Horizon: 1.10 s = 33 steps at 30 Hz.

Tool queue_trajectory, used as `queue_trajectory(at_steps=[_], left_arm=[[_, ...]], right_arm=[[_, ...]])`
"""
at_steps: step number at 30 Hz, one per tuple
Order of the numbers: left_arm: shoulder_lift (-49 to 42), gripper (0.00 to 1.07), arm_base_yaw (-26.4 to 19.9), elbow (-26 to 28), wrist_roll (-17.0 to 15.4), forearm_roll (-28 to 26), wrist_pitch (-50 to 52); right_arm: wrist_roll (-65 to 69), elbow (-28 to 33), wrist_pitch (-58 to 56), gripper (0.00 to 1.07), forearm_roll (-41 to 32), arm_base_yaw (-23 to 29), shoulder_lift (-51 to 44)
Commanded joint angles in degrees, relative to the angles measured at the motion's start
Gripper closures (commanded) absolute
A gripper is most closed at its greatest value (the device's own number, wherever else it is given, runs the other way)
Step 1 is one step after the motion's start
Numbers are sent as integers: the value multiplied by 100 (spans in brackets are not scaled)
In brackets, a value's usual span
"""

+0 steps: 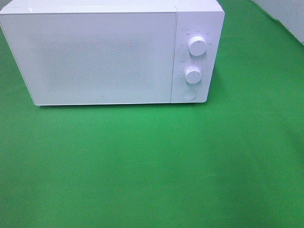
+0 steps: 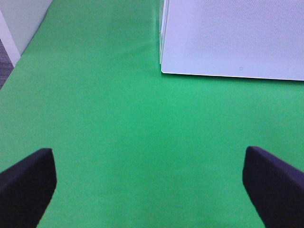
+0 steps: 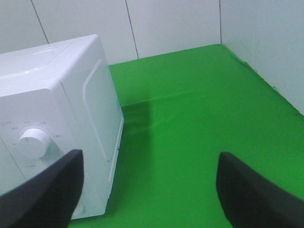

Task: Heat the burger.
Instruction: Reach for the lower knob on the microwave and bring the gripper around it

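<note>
Exterior high view: a white microwave oven (image 1: 102, 52) stands at the far side of a green table cover (image 1: 152, 166), front face toward the camera. Its door (image 1: 90, 57) sits flush with the casing, shut. The control panel on the right of the front carries an upper dial (image 1: 197, 46), a lower dial (image 1: 193, 75) beneath it, and a round button (image 1: 189, 94) at the bottom. A pale wall (image 1: 285, 14) shows at the far right corner. The burger's position cannot be told from this view; the frosted door shows nothing of the oven's interior.

Left wrist view: the left gripper (image 2: 149, 183) hangs over bare green cover with its two dark fingers (image 2: 26, 187) spread wide, nothing between them. The lower corner of the microwave door lies ahead of the gripper and well apart from it, offset toward one finger. The burger cannot be located here.

Right wrist view: the right gripper (image 3: 149, 190) is spread wide, with green cover and part of the microwave's casing showing between its fingers. One finger overlaps the lower front corner of the microwave in the picture; whether it touches the casing cannot be told. One dial and the oven's side panel are in sight, with a white tiled wall (image 3: 166, 23) behind. The burger cannot be located here either.
</note>
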State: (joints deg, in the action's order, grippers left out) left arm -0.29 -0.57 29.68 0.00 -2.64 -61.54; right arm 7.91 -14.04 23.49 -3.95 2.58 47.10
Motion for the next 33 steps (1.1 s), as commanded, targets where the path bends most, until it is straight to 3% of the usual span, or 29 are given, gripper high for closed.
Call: queue_trajectory(at_steps=[1, 10, 25, 27, 29, 30, 33], left_arm=[[-40, 7, 29, -17, 0, -46, 34], [-40, 7, 29, -17, 0, -46, 34], [-40, 7, 29, -17, 0, -46, 34], [-40, 7, 29, -17, 0, -46, 34], [-40, 7, 29, -17, 0, -46, 34], [-40, 7, 29, -17, 0, -46, 34], [-40, 7, 29, -17, 0, -46, 34]], right_arm=[[-97, 361, 985, 33, -269, -23, 223], [-527, 682, 1524, 33, -269, -23, 751], [-659, 682, 2028, 33, -275, 17, 1570], [-791, 682, 2131, 33, -361, 212, 1684], [-1398, 682, 2498, 33, -1026, 1014, 1908], [-1398, 682, 2498, 33, -1026, 1014, 1908], [-2051, 682, 3088, 33, -1994, 1862, 2240]])
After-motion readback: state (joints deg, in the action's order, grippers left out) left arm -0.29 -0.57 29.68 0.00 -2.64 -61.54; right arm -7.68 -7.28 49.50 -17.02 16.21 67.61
